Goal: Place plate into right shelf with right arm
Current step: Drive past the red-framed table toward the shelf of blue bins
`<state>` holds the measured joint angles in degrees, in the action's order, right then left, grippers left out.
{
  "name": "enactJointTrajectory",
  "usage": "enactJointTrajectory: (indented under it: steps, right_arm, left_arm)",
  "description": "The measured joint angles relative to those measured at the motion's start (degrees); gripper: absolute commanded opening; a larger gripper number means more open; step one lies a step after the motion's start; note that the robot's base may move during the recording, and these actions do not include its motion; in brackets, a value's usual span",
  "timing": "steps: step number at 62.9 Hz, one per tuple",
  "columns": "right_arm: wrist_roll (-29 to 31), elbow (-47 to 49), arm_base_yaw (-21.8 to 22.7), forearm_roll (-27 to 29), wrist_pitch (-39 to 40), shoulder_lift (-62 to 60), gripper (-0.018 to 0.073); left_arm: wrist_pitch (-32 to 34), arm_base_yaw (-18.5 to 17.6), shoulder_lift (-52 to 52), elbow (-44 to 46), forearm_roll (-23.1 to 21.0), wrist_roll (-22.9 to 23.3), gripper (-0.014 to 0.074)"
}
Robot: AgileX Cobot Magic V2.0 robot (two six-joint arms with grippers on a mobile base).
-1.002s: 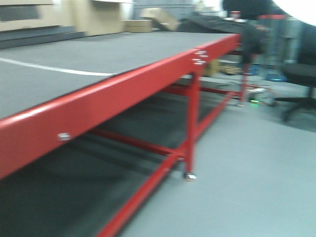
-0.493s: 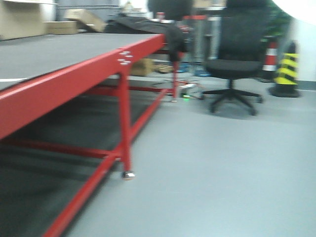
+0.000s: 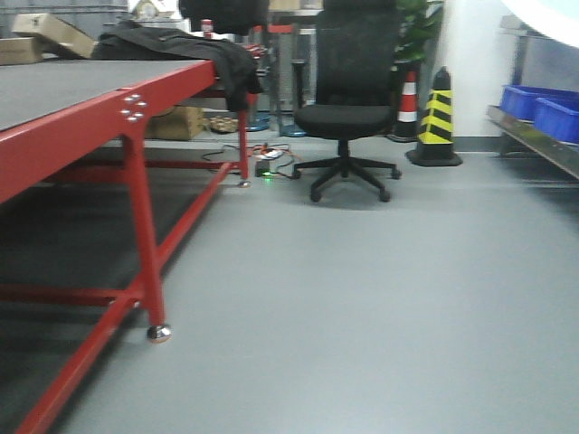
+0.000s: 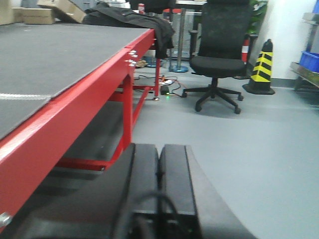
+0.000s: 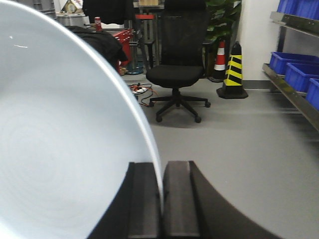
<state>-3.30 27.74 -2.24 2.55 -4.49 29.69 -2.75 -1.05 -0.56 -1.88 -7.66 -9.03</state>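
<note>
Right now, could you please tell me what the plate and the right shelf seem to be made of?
The plate looks like glazed ceramic or melamine: smooth, white, softly glossy. The right shelf looks like brushed steel: grey metallic sheen.

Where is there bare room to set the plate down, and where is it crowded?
Free: the grey table top, from its red front rail back to the black jacket and cardboard boxes at the far end. Crowded: the right shelf, where blue bins sit close together above the steel rail; no gap for the plate shows.
</note>
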Motion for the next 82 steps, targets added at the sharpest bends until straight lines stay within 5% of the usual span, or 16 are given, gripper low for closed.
enactJointTrajectory:
  steps: [82]
  right_arm:
    - [0.0,0.0,0.0,0.0,0.0,0.0,0.0069]
  left_arm:
    - [0.0,0.0,0.0,0.0,0.0,0.0,-0.0128]
